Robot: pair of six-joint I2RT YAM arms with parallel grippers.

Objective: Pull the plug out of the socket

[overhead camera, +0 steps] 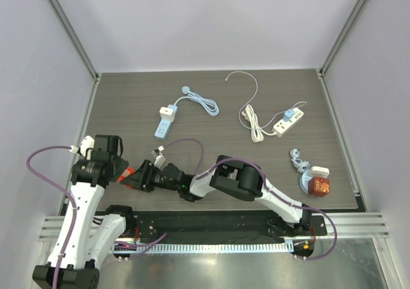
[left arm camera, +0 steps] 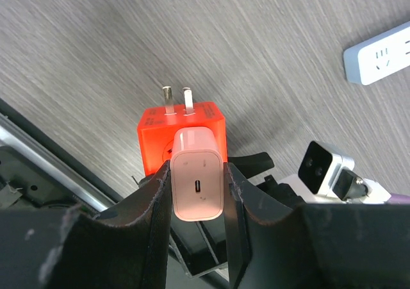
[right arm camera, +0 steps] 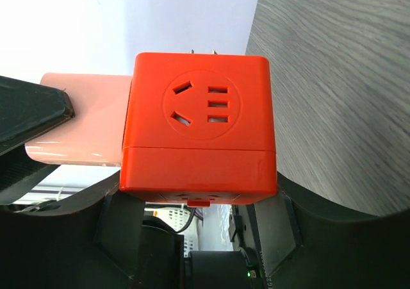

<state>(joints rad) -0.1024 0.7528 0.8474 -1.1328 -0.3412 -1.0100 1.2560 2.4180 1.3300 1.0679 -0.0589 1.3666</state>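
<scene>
Over the table's front left, my left end effector (left arm camera: 197, 173) clamps the plug (left arm camera: 197, 189), my right end effector (right arm camera: 198, 198) the socket (right arm camera: 198, 109); skewed pulling risks slipping.

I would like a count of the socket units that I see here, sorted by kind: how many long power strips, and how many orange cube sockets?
Long power strips: 2 (light blue strip, white strip)
Orange cube sockets: 2 (held cube, resting cube)
Total: 4
</scene>
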